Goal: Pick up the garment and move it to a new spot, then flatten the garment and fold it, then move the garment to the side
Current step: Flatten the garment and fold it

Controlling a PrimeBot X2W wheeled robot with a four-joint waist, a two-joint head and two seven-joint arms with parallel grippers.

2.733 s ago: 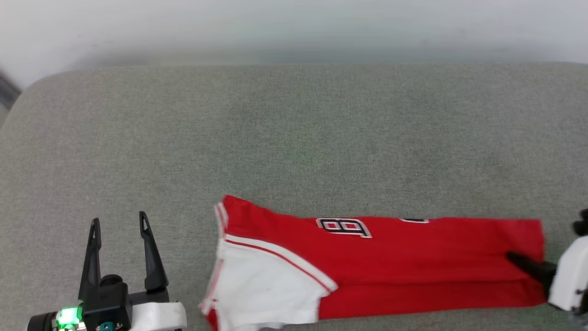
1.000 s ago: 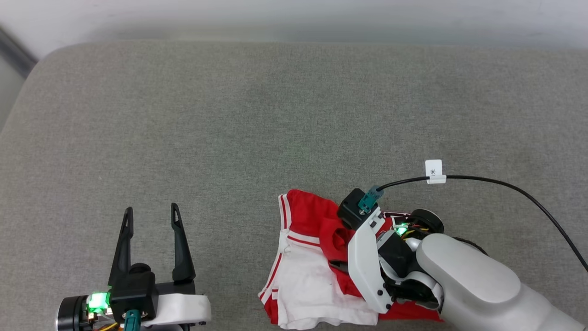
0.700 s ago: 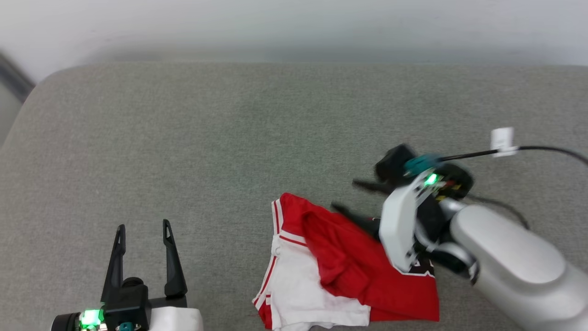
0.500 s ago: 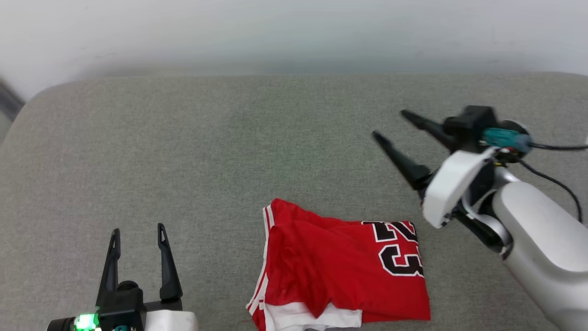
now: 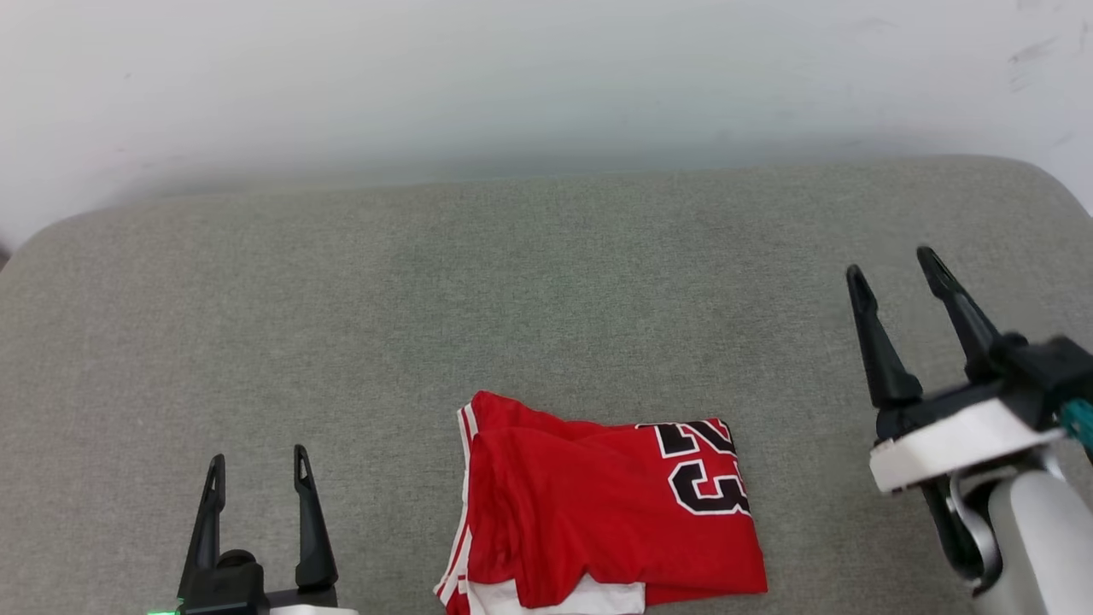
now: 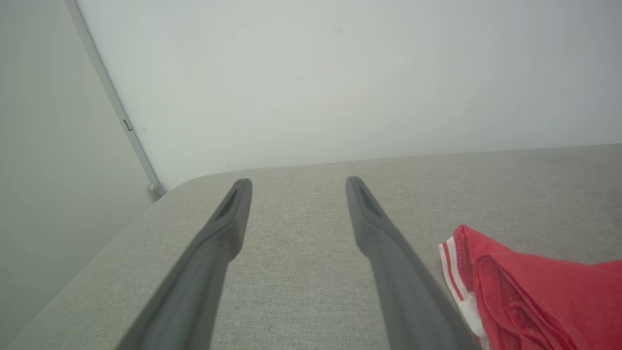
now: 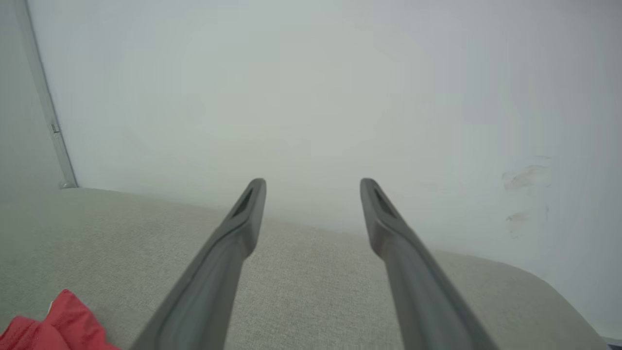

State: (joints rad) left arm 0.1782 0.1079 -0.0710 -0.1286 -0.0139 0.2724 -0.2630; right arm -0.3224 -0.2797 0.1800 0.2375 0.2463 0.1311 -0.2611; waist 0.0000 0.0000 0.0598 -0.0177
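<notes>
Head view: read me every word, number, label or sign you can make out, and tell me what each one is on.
"23": black, white-outlined numerals on the red garment, lying sideways near its right edge; the 2 is partly cut off at the fold.
No other readable text, label or brand.

Flat grey-green padded surface (image 5: 341, 299), covered in fine woven fabric, with rounded far corners. Bears a single thing: the garment (image 5: 589, 512), folded into a rough rectangle near the front edge, a little right of the middle. Lies red side up, slightly rumpled across the left half. Carries black, white-outlined numerals "23" at the right end, turned sideways, the far one partly cut off by the fold. Shows red-and-white stripe trim down the left edge and a strip of white fabric under the front edge.
</notes>
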